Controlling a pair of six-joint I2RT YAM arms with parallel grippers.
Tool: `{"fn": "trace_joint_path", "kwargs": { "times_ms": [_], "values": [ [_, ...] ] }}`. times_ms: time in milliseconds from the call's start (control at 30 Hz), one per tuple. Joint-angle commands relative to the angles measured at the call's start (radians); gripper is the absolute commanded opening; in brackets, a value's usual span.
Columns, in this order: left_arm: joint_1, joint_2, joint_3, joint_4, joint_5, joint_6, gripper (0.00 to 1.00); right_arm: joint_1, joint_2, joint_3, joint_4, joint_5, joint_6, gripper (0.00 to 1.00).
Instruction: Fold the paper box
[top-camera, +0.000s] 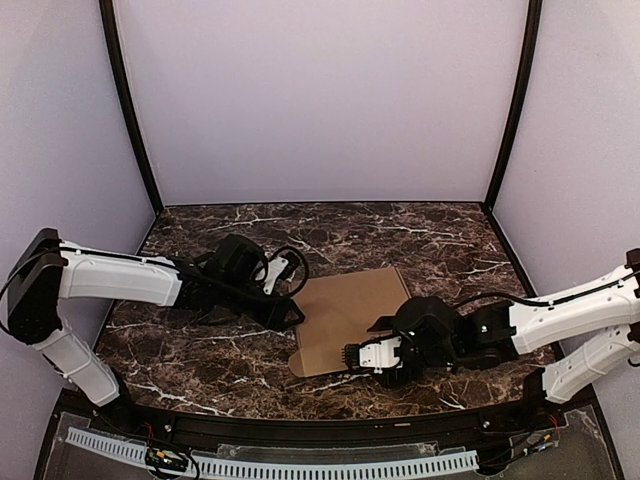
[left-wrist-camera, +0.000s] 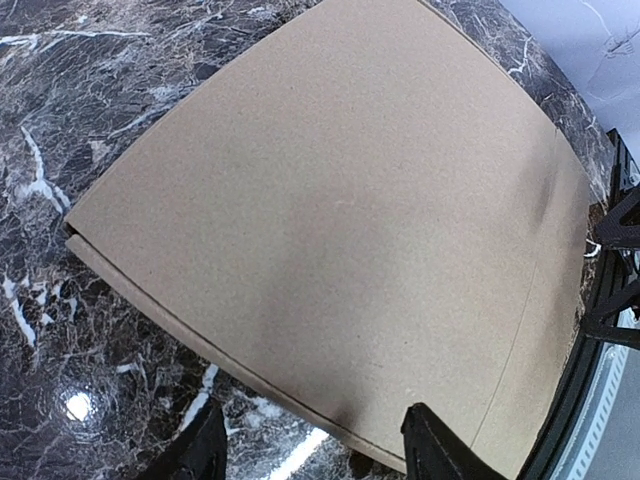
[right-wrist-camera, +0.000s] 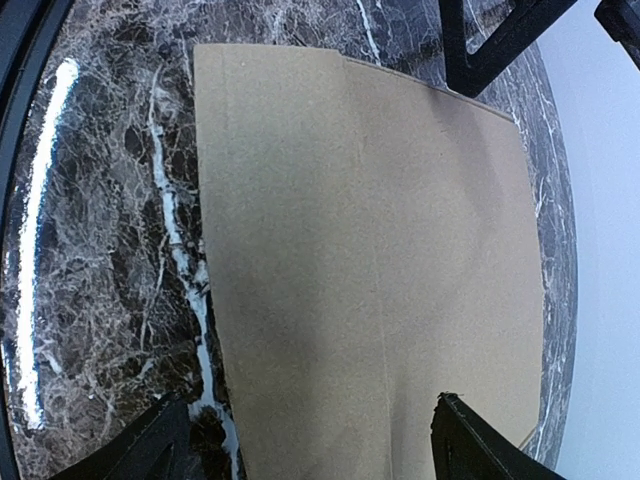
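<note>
Paper box (top-camera: 350, 312): lay flat on marble table (top-camera: 400, 225), seemingly doubled into two layers, no walls raised, so judged far from finished; flanked by left gripper (left-wrist-camera: 315, 450) and right gripper (right-wrist-camera: 310, 440), both spread wide, holding nothing.

paper box (left-wrist-camera: 340, 220): flat brown cardboard, fills centre and upper right, seam line along lower-left edge | table (left-wrist-camera: 60, 380): dark marble, left and bottom | left gripper (left-wrist-camera: 320, 452): bottom edge, fingers spread, one tip over marble, other over cardboard | black frame (left-wrist-camera: 615, 270): right edge
</note>
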Motion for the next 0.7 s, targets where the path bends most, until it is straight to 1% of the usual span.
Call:
{"fn": "trace_joint_path", "kwargs": {
  "times_ms": [0, 300, 433, 467, 533, 667],
  "values": [
    [0.009, 0.015, -0.006, 0.011, 0.022, -0.017, 0.6, 0.018, 0.065, 0.005, 0.065, 0.053, -0.002, 0.82],
    [0.01, 0.003, -0.024, 0.015, 0.022, -0.025, 0.61, 0.029, 0.22, 0.038, 0.14, 0.146, 0.006, 0.83],
    [0.012, 0.004, -0.031, 0.015, 0.028, -0.027, 0.6, 0.03, 0.249, 0.041, 0.168, 0.189, 0.007, 0.81],
    [0.012, 0.003, -0.034, 0.016, 0.028, -0.028, 0.6, 0.029, 0.257, 0.042, 0.17, 0.198, 0.007, 0.78],
    [0.012, -0.001, -0.04, 0.02, 0.03, -0.029, 0.59, 0.03, 0.27, 0.041, 0.17, 0.212, 0.007, 0.71],
    [0.019, -0.031, -0.053, 0.016, 0.026, -0.032, 0.59, 0.029, 0.292, 0.039, 0.174, 0.222, 0.013, 0.53]
  ]
}}
